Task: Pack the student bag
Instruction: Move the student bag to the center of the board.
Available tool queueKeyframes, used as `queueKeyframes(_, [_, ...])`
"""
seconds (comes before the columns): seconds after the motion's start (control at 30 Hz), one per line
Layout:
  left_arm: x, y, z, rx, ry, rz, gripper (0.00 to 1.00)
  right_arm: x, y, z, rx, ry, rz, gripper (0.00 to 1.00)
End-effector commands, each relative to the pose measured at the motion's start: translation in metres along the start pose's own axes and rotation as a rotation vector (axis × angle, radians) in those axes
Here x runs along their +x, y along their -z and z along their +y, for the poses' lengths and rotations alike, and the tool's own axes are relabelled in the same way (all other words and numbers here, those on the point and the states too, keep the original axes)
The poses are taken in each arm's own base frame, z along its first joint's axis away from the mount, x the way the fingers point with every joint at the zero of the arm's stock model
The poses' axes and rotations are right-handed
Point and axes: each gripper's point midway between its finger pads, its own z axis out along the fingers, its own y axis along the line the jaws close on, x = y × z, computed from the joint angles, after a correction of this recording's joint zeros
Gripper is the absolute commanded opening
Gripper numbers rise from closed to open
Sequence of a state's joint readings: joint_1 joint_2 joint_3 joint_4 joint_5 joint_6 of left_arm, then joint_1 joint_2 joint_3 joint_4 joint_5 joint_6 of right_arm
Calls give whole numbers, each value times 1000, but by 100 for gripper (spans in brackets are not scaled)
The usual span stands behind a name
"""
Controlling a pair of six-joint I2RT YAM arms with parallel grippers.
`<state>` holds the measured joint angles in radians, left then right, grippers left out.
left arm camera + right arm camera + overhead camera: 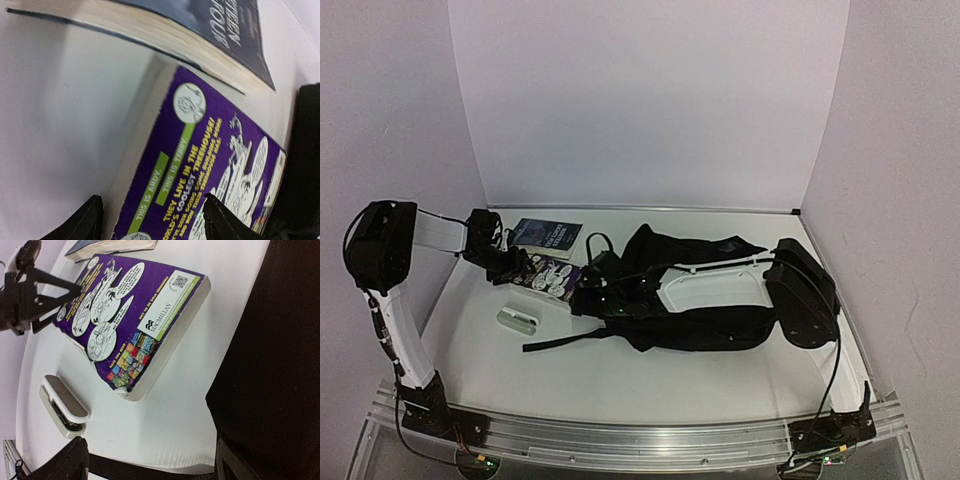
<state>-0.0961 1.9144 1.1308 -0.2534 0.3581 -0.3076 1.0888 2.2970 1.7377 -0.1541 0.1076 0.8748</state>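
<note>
The backpack (700, 325) lies flat on the table (620, 390), pressed against the right-hand finger of the right jaws, with a loose strap (150, 472) trailing just beneath them. The right jaws are spread wide and nothing is held. The left jaws are likewise parted over one end of the purple book (125, 315), with one finger beside its page edge and the other above its cover; no grip is judged to have been made. Several faults are foreseen. The flat book may be shoved along the table instead of lifted, and driven into the blue book (545, 233) just beyond the left jaws. The strap may be snagged by the right jaws. No opening in the backpack is visible, so the book may be pushed against closed fabric. The two sets of jaws are near each other and may be brought into contact. The left arm (440, 233) is raised steeply from its base, bent sharply, and run out level. The right arm (715, 285) is stretched low across the backpack.
</note>
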Motion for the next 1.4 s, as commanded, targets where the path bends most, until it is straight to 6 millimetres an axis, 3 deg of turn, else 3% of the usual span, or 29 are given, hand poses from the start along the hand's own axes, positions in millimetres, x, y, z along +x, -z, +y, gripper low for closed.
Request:
queueKeyframes(0.0, [31, 22, -53, 188, -34, 14, 67, 1, 18, -53, 166, -57, 14, 84])
queueKeyframes(0.1, [48, 38, -77, 275, -39, 23, 66, -4, 30, -62, 178, -80, 7, 84])
queueKeyframes(0.17, [53, 47, -80, 286, -19, 14, 67, -6, 36, -66, 180, -87, 6, 84])
queueKeyframes(0.33, [53, 46, -60, 150, 69, 32, 68, -7, 30, -66, 167, -83, 29, 83])
queueKeyframes(0.57, [49, 39, -48, 90, 162, 20, 68, -28, 19, -35, 86, -21, 16, 78])
queueKeyframes(0.97, [61, 18, -56, 173, 184, 104, 59, -48, -28, -63, 92, -30, 49, 75])
queueKeyframes(1.2, [65, 13, -60, 209, 203, 131, 51, -45, -52, -62, 44, -42, 97, 71])
queueKeyframes(1.37, [71, 11, -61, 228, 218, 148, 41, -35, -61, -45, -45, -56, 161, 66])
